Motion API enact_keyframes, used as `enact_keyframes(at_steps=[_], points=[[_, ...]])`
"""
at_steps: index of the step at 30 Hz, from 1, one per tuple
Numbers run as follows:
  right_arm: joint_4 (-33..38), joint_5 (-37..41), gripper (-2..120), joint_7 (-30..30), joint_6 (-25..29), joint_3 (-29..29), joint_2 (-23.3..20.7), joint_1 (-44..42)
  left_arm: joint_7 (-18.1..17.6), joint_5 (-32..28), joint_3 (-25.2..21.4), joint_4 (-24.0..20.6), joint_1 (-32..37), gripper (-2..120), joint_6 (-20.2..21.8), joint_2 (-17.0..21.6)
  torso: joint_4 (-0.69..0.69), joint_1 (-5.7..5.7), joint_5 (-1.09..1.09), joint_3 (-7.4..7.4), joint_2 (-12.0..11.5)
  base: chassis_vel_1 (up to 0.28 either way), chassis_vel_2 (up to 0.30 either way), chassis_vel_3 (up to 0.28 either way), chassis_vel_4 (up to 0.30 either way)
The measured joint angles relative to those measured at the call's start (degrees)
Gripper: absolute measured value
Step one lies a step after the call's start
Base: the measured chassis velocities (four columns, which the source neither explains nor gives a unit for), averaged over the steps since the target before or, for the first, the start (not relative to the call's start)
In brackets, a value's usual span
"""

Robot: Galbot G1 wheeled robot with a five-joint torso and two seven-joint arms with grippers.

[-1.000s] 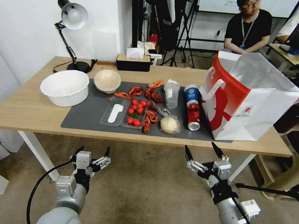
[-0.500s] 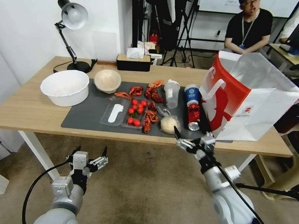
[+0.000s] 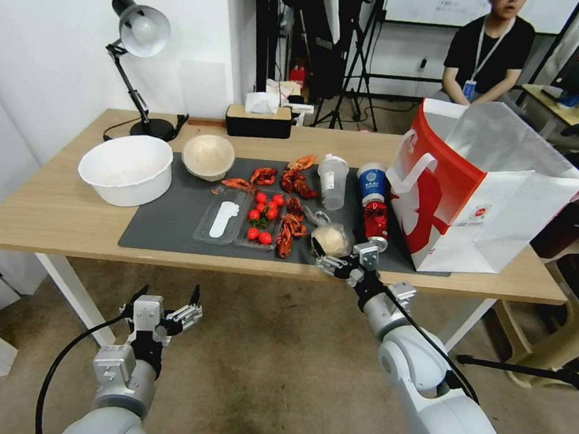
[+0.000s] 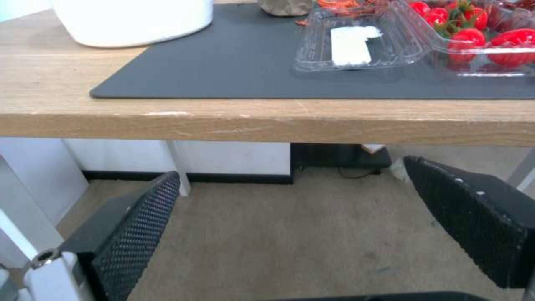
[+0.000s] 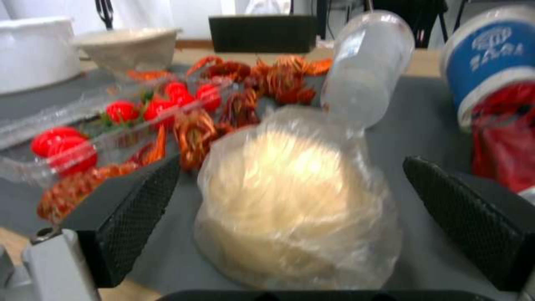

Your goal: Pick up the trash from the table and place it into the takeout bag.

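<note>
On the table, a clear plastic bag with a beige lump lies at the near edge of the dark mat. My right gripper is open at that edge, and the bag sits between its fingers, untouched. A blue cup and a red can are beside the bag. A clear lidded cup stands behind it, and a small beige bowl is farther left. The red-and-white takeout bag stands open at the right. My left gripper hangs open in front of the table edge.
A big white bowl sits on the left, with a desk lamp and a black tissue box at the back. A clear tray of cherry tomatoes and crayfish shells lie mid-mat. A person sits behind the table.
My right arm came down and moved forward-left until its open fingers flank the plastic bag. The left gripper shifted slightly and stayed open.
</note>
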Motion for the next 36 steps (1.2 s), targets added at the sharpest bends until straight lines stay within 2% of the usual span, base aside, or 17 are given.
enact_keyframes(at_steps=[5, 9, 12, 14, 16, 19, 20, 21, 24, 25, 30, 31, 36], points=[[-0.49, 0.08, 100, 0.76, -0.86, -0.48, 0.40, 0.43, -0.02, 0.28, 0.00, 0.15, 0.09, 100, -0.07, -0.12, 0.00, -0.01, 0.00, -0.01, 0.00, 0.000, 0.000, 0.000, 0.000], [-0.74, 0.28, 92, 0.68, -1.22, -0.49, 0.64, 0.45, -0.02, 0.71, 0.09, 0.25, 0.19, 100, -0.21, -0.38, 0.00, -0.01, 0.00, -0.01, 0.00, 0.000, 0.000, 0.000, 0.000], [-0.85, 0.62, 80, 0.47, -1.40, -0.43, 0.64, 0.27, -0.03, 0.78, 0.17, 0.48, 0.18, 100, -0.52, -0.43, 0.00, -0.01, 0.00, -0.01, 0.00, 0.000, 0.000, 0.000, 0.000], [-0.85, 0.75, 77, 0.44, -1.50, -0.40, 0.63, 0.20, -0.04, 0.78, 0.18, 0.50, 0.19, 100, -0.61, -0.43, 0.00, -0.01, 0.00, 0.00, 0.00, 0.000, 0.000, 0.000, 0.000], [-0.74, 1.03, 67, 0.34, -1.72, -0.23, 0.51, -0.08, -0.14, 0.78, 0.28, 0.61, 0.26, 100, -0.93, -0.44, 0.00, -0.01, 0.00, -0.01, 0.00, 0.000, 0.000, 0.000, 0.000], [-0.65, 1.03, 60, 0.34, -1.74, -0.13, 0.46, -0.28, -0.23, 0.78, 0.37, 0.63, 0.30, 100, -1.10, -0.45, 0.00, -0.01, 0.00, -0.01, 0.00, 0.000, 0.000, 0.000, 0.000], [-0.63, 1.02, 52, 0.35, -1.74, -0.01, 0.41, -0.51, -0.35, 0.83, 0.43, 0.65, 0.32, 100, -1.42, -0.46, 0.00, -0.01, 0.00, -0.01, 0.00, 0.000, 0.000, 0.000, 0.000], [-0.63, 1.02, 52, 0.35, -1.74, -0.01, 0.41, -0.51, -0.35, 0.83, 0.43, 0.65, 0.32, 100, -1.42, -0.46, 0.00, -0.01, 0.00, -0.01, 0.00, 0.000, 0.000, 0.000, 0.000], [-0.47, 0.95, 36, 0.45, -1.71, 0.14, 0.28, -0.94, -0.55, 0.85, 0.45, 0.65, 0.45, 100, -1.84, -0.45, 0.00, -0.02, 0.00, -0.01, 0.00, 0.000, 0.000, 0.000, 0.000], [-0.47, 0.95, 36, 0.45, -1.71, 0.14, 0.28, -0.94, -0.55, 0.85, 0.45, 0.65, 0.45, 100, -1.84, -0.45, 0.00, -0.02, 0.00, -0.01, 0.00, 0.000, 0.000, 0.000, 0.000], [-0.33, 0.91, 20, 1.07, -1.61, 0.17, -0.05, -1.00, -0.71, 0.86, 0.48, 0.63, 0.78, 100, -2.12, -0.43, 0.00, -0.01, 0.00, -0.01, 0.02, 0.000, 0.000, 0.000, 0.000], [-0.33, 0.94, 14, 1.14, -0.64, 0.14, -0.19, -0.86, -0.71, 0.94, 0.57, 0.56, 0.89, 100, -2.21, -0.44, 0.00, -0.01, 0.00, -0.01, 0.01, 0.000, 0.000, 0.000, 0.000], [0.82, 1.02, 8, -1.51, 4.38, 0.72, -0.79, -0.46, -0.74, 1.05, 0.73, 0.41, 0.94, 100, -2.38, -0.47, 0.00, -0.01, 0.03, 0.00, 0.01, 0.000, 0.000, 0.000, 0.000]])
